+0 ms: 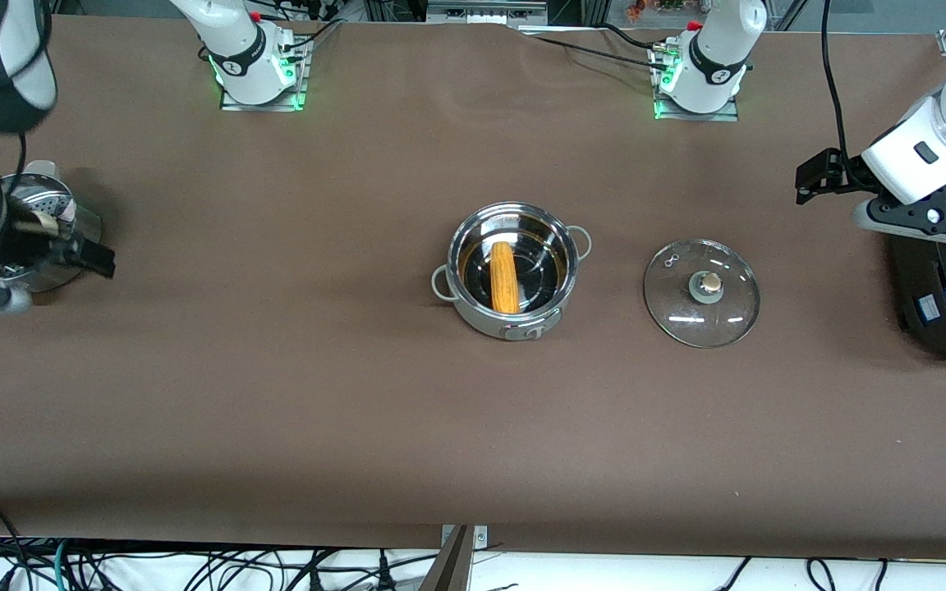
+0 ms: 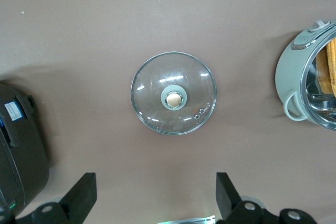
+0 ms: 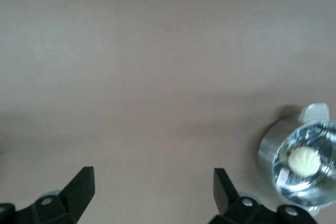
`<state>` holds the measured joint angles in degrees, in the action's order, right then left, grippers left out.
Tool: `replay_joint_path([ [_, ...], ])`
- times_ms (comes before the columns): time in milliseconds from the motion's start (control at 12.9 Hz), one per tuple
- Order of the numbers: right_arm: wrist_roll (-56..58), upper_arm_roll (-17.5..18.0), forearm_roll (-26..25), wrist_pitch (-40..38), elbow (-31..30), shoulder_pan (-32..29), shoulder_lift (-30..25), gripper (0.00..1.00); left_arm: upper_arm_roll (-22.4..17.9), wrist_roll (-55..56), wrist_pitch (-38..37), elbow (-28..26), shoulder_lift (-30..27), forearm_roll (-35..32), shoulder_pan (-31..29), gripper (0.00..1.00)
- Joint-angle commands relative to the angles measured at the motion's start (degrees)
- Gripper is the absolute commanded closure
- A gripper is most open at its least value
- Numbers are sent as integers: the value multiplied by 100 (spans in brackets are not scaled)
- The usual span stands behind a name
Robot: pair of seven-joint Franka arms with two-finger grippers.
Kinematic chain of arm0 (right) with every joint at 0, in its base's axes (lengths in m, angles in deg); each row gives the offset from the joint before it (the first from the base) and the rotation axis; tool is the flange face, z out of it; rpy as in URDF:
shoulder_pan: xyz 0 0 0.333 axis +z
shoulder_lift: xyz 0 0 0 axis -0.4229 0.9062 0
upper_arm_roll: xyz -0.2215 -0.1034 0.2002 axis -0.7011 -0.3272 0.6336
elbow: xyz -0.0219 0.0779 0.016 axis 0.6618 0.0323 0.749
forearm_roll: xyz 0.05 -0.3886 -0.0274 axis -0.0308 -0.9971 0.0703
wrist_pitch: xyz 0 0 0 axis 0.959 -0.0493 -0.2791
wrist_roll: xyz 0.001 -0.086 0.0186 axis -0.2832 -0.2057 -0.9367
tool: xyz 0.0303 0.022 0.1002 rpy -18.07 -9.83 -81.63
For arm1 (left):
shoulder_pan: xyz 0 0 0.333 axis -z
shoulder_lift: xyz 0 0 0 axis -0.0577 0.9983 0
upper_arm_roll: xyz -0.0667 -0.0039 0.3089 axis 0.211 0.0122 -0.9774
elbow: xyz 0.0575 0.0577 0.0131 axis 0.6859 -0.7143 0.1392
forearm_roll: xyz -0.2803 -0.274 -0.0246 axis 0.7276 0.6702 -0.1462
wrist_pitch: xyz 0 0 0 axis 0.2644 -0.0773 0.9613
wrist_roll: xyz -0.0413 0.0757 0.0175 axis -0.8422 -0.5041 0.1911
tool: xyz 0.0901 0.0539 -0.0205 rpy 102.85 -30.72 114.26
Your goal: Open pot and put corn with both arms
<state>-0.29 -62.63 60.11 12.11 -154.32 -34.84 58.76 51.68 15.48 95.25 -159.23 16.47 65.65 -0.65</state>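
Corn (image 1: pixel 505 277): lies in the open pot (image 1: pixel 473 313), long axis running toward the front camera.
Lid (image 1: pixel 701 292): on the table beside the pot, toward the left arm's end.
Left gripper (image 2: pixel 156 195): fingers spread, empty, over table by the black cooker (image 1: pixel 945 316); nearer the lid.
Right gripper (image 3: pixel 154 192): fingers spread, empty, up by the steamer (image 3: pixel 299 163); well apart from the pot.

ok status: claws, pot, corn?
Left claw open, empty, over the table by the cooker. Right claw open, over the steamer. Corn in pot; lid on table beside it. Nothing blocking.
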Motion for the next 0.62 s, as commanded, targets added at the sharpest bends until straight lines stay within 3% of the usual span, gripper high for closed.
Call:
replay_joint_path([
  [0,93,-660,471,63,-785,453,-728,0,14,-88,-25,154,66,112,-78,0],
  [233,304,-679,471,-25,-917,446,-886,0,14,-88,-33,154,66,112,-87,0],
  [544,286,-679,463,-210,-531,446,-500,0,14,-88,-25,154,66,112,-87,0],
])
